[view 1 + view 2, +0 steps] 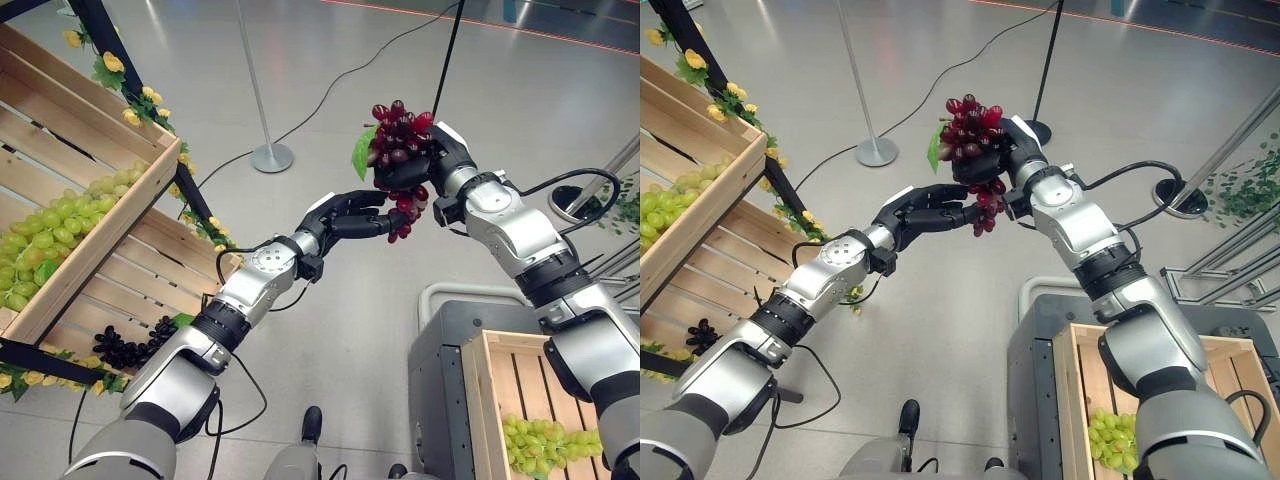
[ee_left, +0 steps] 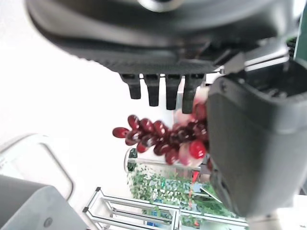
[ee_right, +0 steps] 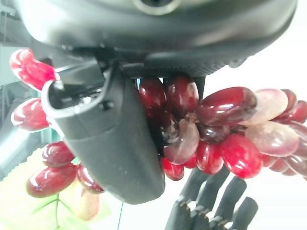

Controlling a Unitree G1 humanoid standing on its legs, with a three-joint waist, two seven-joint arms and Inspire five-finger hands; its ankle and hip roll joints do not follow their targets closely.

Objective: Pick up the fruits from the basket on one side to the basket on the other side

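- Closest in, on the robot's right, sat a pale slatted wooden crate (image 1: 497, 385) with a bunch of green grapes (image 1: 545, 442) in its bottom, resting on a dark grey box (image 1: 440, 385).
- Over on the left was a big tilted wooden display crate (image 1: 110, 225) piled with more green grapes (image 1: 55, 225), with a bunch of black grapes (image 1: 128, 350) on the shelf below and yellow fake flowers (image 1: 150, 105) trailing along the frame.
- Mid-air in the middle, the right hand (image 1: 418, 165) was clenched round a bunch of dark red grapes with a green leaf (image 1: 398, 135), held up high.
- The left hand (image 1: 345, 215) was right beside it, fingers loosely curled and touching the bunch's hanging tail, not really gripping anything as far as I could see.
- Further back, a thin metal pole on a round base (image 1: 270, 155) stood on the grey floor.
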